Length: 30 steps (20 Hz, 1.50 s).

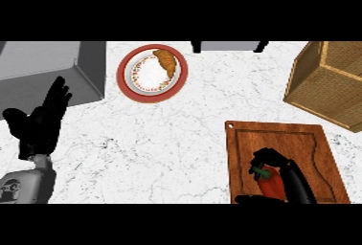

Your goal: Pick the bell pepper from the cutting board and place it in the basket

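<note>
At the lower right of the frame, the robot's right hand (pixel 283 167) curls over a red pepper (pixel 268 184) on the wooden board (pixel 311 143). Its dark fingers wrap the top and right side of the pepper, with the thumb showing as a dark shape at the pepper's lower left, near the frame's bottom edge. The pepper, red with a small green stem at its upper left, lies on the board's lower half, inside the groove that runs round the board's face; whether it has left the wood cannot be told from this angle.

The woven basket (pixel 332 91) stands at the upper right, tilted in the view and cut by the frame's right edge. It sits just above the board's far corner and well apart from the pepper.

At the left edge the left hand (pixel 39 119) rests open, fingers straight and pointing up, holding nothing, with its grey forearm below it in the lower left corner.

A red-rimmed plate (pixel 134 88) lies at upper centre on the white marbled counter (pixel 163 143), bearing a croissant (pixel 167 61) along its upper right rim. A grey box (pixel 42 62) fills the upper left corner, just behind the left hand's fingertips.
</note>
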Tool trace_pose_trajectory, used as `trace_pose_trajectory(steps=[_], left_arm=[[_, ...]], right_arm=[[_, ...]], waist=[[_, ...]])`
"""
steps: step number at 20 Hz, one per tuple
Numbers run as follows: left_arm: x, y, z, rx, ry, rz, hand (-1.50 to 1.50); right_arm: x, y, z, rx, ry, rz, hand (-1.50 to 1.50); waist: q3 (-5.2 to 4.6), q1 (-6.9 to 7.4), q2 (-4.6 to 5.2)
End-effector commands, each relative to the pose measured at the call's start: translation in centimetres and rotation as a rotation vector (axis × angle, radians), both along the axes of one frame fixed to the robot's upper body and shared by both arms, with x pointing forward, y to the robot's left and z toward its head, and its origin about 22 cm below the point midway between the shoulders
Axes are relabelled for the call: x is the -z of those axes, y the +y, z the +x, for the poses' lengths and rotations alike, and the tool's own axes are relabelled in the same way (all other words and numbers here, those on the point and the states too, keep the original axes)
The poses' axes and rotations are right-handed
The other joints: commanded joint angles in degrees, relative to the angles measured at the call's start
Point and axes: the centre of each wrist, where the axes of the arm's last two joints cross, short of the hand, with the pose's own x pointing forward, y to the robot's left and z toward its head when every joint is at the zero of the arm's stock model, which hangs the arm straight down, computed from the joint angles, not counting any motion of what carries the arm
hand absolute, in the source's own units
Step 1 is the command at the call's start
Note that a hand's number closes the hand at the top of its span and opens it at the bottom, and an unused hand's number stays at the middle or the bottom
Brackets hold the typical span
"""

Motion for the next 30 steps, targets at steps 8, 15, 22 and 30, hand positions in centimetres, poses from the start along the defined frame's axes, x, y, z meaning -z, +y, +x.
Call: trace_pose_trajectory(steps=[8, 15, 22, 30], left_arm=[[-0.8, -2.0, -0.1, 0.023, 0.002, -0.008, 0.00], [0.7, -0.7, 0.3, 0.000, -0.013, -0.015, 0.00], [-0.2, -1.7, 0.9, 0.028, -0.006, 0.016, 0.00], [0.3, -0.6, 0.1, 0.019, -0.018, 0.001, 0.00]], right_arm=[[-14.2, 4.5, 3.7, 0.227, -0.116, 0.117, 1.50], [-19.8, 1.2, 7.2, 0.369, -0.177, 0.154, 1.50], [-21.3, 2.5, 13.4, 0.467, -0.173, 0.049, 1.50], [-19.7, -0.6, 18.4, 0.515, -0.134, -0.060, 1.50]], waist=[[0.35, 1.33, 0.33], [0.36, 1.11, 0.41], [0.37, 1.42, 0.48], [0.38, 1.53, 0.55]])
